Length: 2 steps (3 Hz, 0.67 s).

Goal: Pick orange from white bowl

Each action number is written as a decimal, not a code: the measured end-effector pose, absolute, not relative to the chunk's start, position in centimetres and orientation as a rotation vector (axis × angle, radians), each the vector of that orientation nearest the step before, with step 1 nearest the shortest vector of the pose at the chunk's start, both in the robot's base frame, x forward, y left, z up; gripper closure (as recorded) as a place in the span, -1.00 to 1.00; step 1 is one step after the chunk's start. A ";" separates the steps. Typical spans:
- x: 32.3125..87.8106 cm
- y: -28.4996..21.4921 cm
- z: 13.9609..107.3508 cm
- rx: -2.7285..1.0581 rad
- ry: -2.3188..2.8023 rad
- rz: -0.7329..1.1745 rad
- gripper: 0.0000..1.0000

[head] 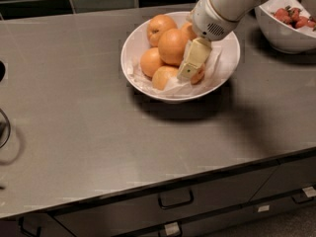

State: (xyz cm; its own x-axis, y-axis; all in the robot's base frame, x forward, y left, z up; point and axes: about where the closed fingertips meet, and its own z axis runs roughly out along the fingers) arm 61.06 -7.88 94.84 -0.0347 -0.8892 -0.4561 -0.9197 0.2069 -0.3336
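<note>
The white bowl [228, 43] stands on the grey counter at the back, right of centre, lined with crumpled white paper and holding several oranges. The orange [172, 45], round and deep orange, sits in the middle of the pile. A paler orange [160, 26] with a dark dimple lies behind it. My gripper [190, 64] reaches down into the bowl from the upper right, right beside the orange and touching its right flank. It covers part of a smaller orange [199, 76] at the bowl's right side.
A second white bowl [281, 37] with red fruit pieces stands at the back right, close to my arm. Dark tiles run behind the counter. Drawers with handles [174, 200] lie below the front edge. A dark object [3, 127] sits at the left edge.
</note>
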 end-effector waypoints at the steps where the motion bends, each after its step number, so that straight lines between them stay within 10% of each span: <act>1: 61.5 -7.9 94.5 -1.655 1.915 0.074 -0.78; 2: 63.4 -6.5 94.2 -1.661 1.892 0.078 -0.68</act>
State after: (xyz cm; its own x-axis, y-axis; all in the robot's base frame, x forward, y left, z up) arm 63.42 -6.49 94.21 -0.0241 -0.8794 -0.4755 -0.9156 0.2104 -0.3427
